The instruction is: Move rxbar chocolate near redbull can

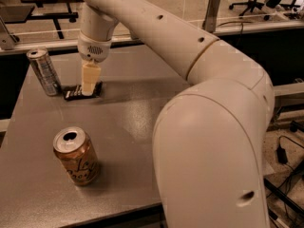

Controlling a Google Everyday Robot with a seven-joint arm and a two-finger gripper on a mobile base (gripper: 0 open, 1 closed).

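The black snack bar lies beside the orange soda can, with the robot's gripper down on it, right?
No. The camera view shows the rxbar chocolate beside the redbull can, far from the orange soda can. The gripper is down on it, as you said.

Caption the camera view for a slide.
Gripper at the rxbar chocolate beside the redbull can; an orange soda can stands nearer the camera.
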